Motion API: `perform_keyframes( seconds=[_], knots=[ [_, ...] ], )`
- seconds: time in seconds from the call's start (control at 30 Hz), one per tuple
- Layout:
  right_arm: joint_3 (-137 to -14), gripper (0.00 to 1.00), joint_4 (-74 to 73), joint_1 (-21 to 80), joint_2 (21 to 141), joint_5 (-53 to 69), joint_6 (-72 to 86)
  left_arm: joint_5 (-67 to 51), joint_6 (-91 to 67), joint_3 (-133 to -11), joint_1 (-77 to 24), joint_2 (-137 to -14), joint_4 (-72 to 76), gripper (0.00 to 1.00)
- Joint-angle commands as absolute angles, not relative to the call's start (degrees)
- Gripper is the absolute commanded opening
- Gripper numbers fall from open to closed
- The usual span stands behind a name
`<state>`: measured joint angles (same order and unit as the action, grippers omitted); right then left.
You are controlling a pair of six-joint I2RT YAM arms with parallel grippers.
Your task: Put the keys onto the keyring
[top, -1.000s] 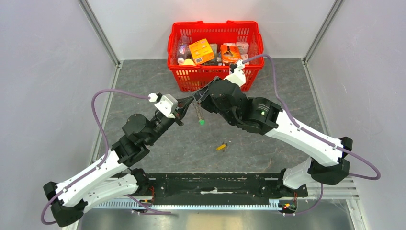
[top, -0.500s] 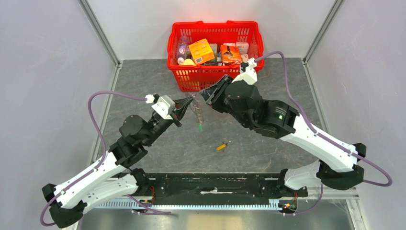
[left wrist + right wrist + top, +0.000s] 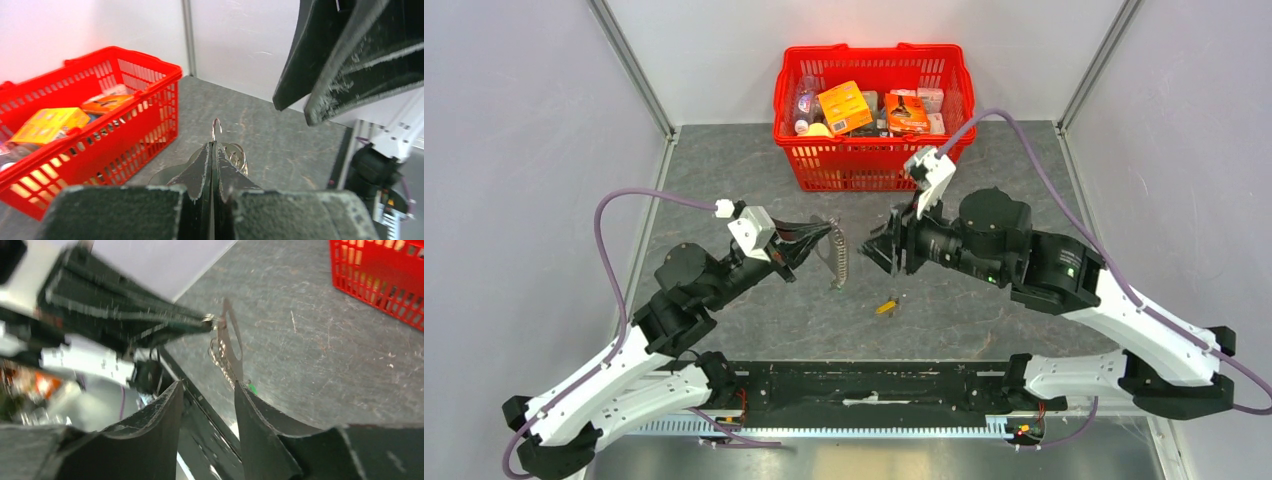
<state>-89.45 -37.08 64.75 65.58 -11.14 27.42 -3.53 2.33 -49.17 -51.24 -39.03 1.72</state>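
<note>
Keyring (image 3: 836, 258): dangling from the tips of the left pincer (image 3: 825, 230), above the middle of the tabletop (image 3: 984, 310), on the near side of the red basket (image 3: 874, 170). Clamped there between fingers pressed flat together, with only a small hook of wire poking out past the tips in the left wrist view.

Since a second ago: right pincer (image 3: 886, 245) no longer up at the ring beside the basket. Drawn back to the right and toward the near edge, now apart from the keyring with bare tabletop showing between. Spread wider than before, nothing between the fingers. Left pincer shifted a little toward the near edge, ring carried along, farther from the basket. Yellow key (image 3: 886, 306) lying in the same spot on the tabletop, near of the ring and touching neither pincer.

Thin grey wire, bent into a long oval, glinting, with a tight spring-like coil down one side. Green key (image 3: 252, 388) just a small bright speck at the lower end of that coil, half hidden behind a right finger; how it sits on the wire cannot be told. Black pincer fingers, matt, scuffed with pale scratches. Dark grey tabletop, mottled like stone, finely scratched. Glossy red plastic lattice on the basket, orange and yellow boxes inside.
</note>
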Motion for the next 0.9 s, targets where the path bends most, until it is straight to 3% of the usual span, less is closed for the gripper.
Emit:
perform_keyframes(
  seconds=[0.0, 0.33, 0.87],
  knots=[
    [-86.2, 0.53, -37.0, 64.9, 60.8, 5.4, 9.1, -9.5, -6.0, -53.1, -51.4, -38.5, -1.1, 0.02],
    [-88.1, 0.58, -41.5, 64.9, 56.8, 12.6, 0.5, -18.2, -14.7, -57.4, -51.4, -38.9, -7.8, 0.02],
    [-98.7, 0.56, -46.3, 64.9, 65.3, 17.4, -7.3, -28.0, -20.7, -62.0, -51.4, -41.7, -12.8, 0.02]
  ],
)
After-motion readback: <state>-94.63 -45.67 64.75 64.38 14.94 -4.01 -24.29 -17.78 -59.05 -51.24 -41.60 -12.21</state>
